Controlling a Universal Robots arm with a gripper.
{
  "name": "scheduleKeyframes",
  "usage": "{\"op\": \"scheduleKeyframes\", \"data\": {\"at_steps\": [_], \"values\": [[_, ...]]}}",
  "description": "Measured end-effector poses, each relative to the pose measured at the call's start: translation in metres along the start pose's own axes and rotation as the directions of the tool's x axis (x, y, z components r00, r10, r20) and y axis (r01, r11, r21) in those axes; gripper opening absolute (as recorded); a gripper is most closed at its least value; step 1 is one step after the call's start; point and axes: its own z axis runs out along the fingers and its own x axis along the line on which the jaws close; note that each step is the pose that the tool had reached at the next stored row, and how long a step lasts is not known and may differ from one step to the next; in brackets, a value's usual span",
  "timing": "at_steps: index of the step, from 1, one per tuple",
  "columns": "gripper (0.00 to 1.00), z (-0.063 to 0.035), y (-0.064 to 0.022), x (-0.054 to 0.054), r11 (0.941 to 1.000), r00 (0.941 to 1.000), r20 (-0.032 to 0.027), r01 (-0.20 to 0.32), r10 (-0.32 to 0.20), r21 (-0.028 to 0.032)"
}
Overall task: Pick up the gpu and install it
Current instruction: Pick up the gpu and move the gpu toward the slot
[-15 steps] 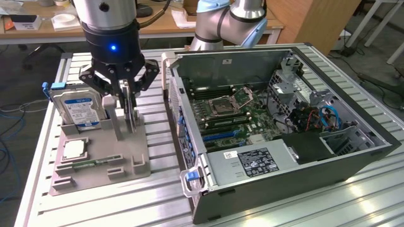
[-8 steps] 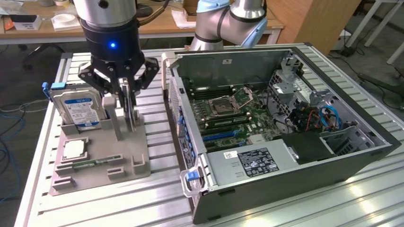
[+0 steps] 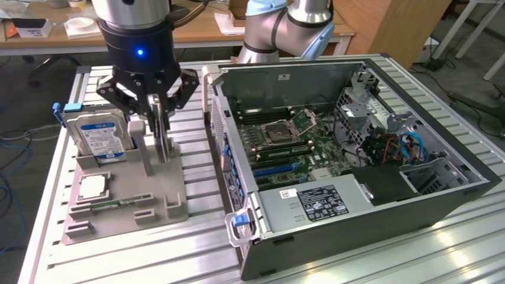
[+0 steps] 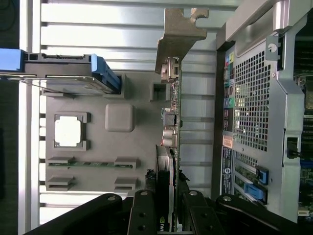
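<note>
Our hand (image 3: 158, 121) is pinching the gpu (image 3: 162, 142), which stands on edge in the grey holder (image 3: 170, 198) on the counter (image 3: 126, 257), beside the open computer case (image 3: 332, 234). We judge it gripped but hardly lifted; installing remains undone.

Slatted table (image 3: 158, 251): grey holder (image 3: 168, 198), computer case (image 3: 379, 229)

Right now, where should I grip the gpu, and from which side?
Pinch the gpu across its flat faces at the upper long edge, coming straight down: it stands on edge in the gray holder, bracket at one end.
</note>
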Motion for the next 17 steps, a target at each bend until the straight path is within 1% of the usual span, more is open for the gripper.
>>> {"op": "scheduleKeyframes", "data": {"at_steps": [17], "values": [[0.27,-0.0131,0.0006,0.000,1.0000,1.0000,-0.0001,0.000,0.000,0.0000]]}}
